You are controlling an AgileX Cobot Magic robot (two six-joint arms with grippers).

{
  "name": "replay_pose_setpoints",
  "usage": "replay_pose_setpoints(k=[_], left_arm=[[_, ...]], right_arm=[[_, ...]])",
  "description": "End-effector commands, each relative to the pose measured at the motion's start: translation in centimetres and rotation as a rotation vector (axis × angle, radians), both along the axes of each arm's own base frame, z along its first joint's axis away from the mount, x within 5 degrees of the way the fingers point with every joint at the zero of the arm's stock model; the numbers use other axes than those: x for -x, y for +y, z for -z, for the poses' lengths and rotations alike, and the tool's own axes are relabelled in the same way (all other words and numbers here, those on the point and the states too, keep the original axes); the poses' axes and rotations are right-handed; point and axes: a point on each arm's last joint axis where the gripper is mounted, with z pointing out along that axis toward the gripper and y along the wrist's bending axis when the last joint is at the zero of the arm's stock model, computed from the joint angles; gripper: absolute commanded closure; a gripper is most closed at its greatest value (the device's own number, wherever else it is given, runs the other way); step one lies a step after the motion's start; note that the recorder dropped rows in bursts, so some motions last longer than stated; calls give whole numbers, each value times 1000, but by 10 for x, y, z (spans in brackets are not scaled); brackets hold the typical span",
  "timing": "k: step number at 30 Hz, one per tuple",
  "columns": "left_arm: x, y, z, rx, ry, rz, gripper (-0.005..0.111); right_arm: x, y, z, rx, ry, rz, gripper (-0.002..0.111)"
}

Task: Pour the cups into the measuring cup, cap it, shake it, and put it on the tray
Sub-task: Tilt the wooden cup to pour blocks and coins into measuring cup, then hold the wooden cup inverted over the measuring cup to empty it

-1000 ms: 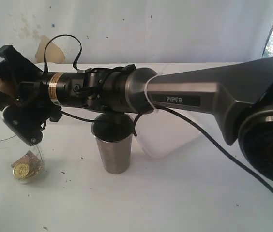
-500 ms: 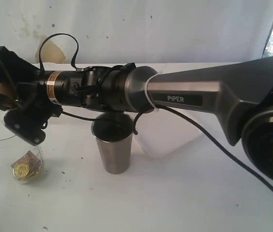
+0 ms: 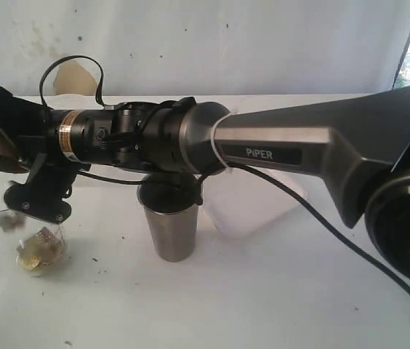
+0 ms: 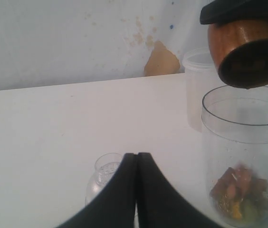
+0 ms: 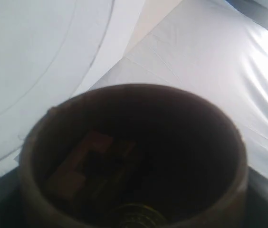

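Item, my right fingers (image 3: 39,202): spread wide around the wooden cup (image 4: 248,47), gripping it tipped mouth-down above the measuring cup (image 4: 241,156).
Item, cup contents: brown pieces and a coin lie near the lip, so I judge the pour unfinished. Next move: more tilt, with the mouth kept over the clear rim.
Item, measuring cup: upright on the tabletop (image 3: 263,291), coins and scraps at its bottom.
Item, my left fingers (image 4: 124,190): pressed together, empty.
Item, steel tumbler (image 3: 170,225): upright nearby, not yet poured.
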Motion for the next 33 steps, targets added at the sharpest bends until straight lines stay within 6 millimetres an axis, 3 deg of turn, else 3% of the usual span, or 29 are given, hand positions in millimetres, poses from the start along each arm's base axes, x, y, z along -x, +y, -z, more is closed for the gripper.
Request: replay_pose_setpoints(k=[1, 17, 21, 33], left_arm=[[0, 0, -1, 0, -15, 1, 107], [0, 0, -1, 0, -15, 1, 107], [0, 0, -1, 0, -15, 1, 107], [0, 0, -1, 0, -15, 1, 107]], right_arm=[[0, -1, -8, -11, -13, 6, 108], [7, 3, -15, 3, -96, -38, 108], [6, 2, -12, 114, -211, -36, 108], [7, 3, -13, 119, -236, -43, 108]])
